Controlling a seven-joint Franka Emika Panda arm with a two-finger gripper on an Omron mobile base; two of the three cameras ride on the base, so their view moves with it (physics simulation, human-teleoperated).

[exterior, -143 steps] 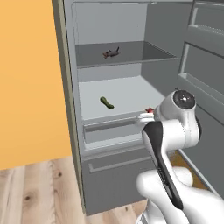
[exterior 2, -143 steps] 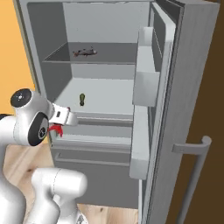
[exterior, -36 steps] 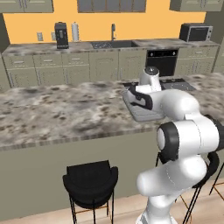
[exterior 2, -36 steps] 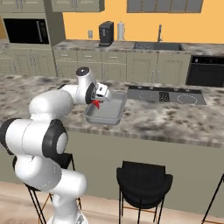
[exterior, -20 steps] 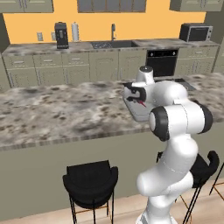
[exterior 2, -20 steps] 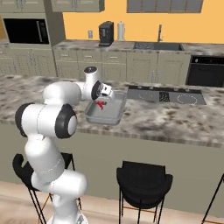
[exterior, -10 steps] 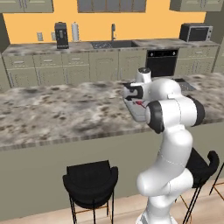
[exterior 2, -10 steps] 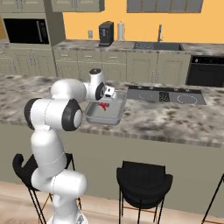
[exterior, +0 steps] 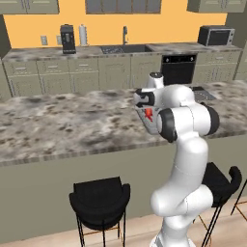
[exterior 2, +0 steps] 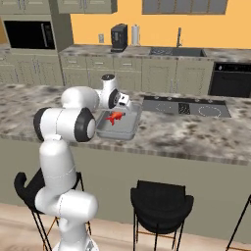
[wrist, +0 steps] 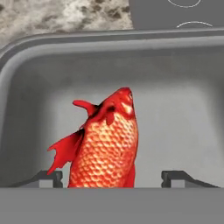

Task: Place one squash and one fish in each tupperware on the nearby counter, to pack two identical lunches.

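Red-orange fish (wrist: 106,144) inside grey tupperware (exterior 2: 128,128) near counter (exterior 2: 196,132) front edge, beside cooktop (exterior 2: 186,106). Gripper (wrist: 113,177) fingertips spread wide either side of fish, released.

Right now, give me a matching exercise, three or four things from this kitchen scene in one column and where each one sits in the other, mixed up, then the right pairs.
Things
1. red-orange fish
2. tupperware
3. coffee maker
4. black stool

Places
A. on the back counter, by the wall
B. on the floor, in front of the island
C. inside the grey container
D. on the island counter, beside the cooktop

Pairs: 1-C, 2-D, 3-A, 4-B
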